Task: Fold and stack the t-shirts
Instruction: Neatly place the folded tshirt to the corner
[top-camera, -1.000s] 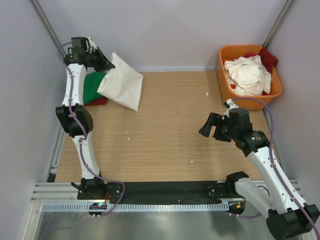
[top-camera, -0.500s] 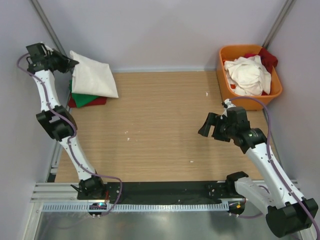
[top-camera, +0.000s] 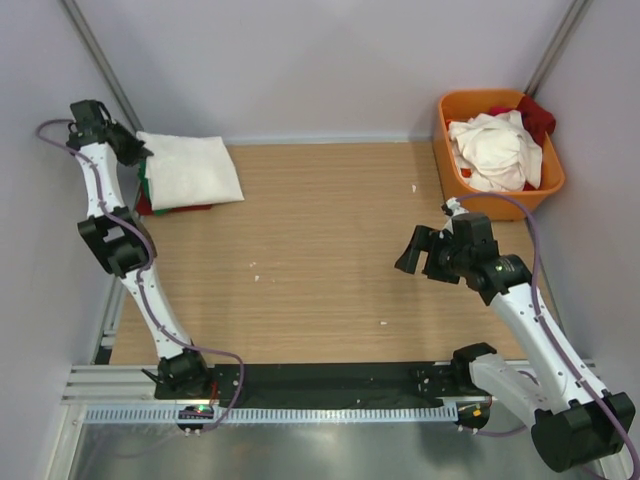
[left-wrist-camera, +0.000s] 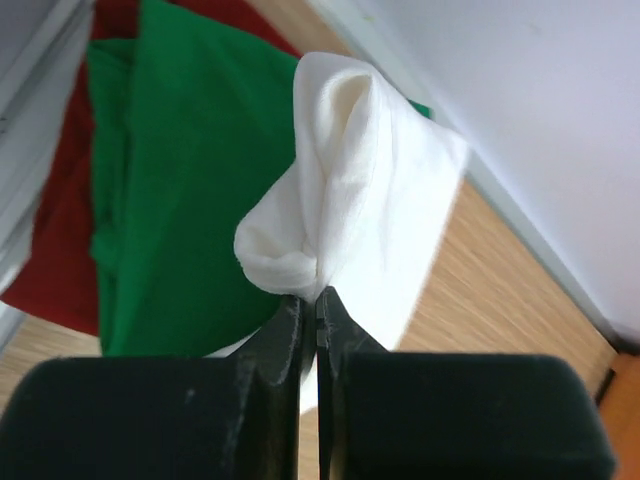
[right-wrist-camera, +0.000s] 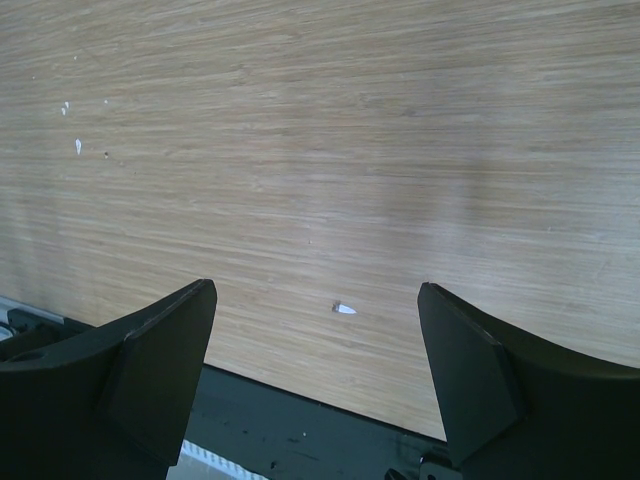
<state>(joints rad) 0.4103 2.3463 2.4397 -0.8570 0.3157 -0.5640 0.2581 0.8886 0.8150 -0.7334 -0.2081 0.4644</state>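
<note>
The wooden surface (top-camera: 330, 250) fills the middle of the top view. At its upper right an orange tub (top-camera: 444, 140) holds a crumpled white t-shirt (top-camera: 495, 150), with a red cloth (top-camera: 537, 115) at the tub's far corner. At the upper left lies a stack: a folded white t-shirt (top-camera: 190, 170) on top, a green t-shirt (left-wrist-camera: 170, 150) under it and a red t-shirt (left-wrist-camera: 60, 230) at the bottom, showing along the left edge. The left hand (top-camera: 130, 150) sits at the stack's upper left corner, clenched on a bunched fold of the folded white t-shirt; the left wrist view shows the cloth pinched between its closed fingers. The right hand (top-camera: 420, 250) hangs at the right middle of the frame above bare wood, fingers spread wide, grasping nothing. A few white specks (top-camera: 414, 187) dot the surface.
</note>
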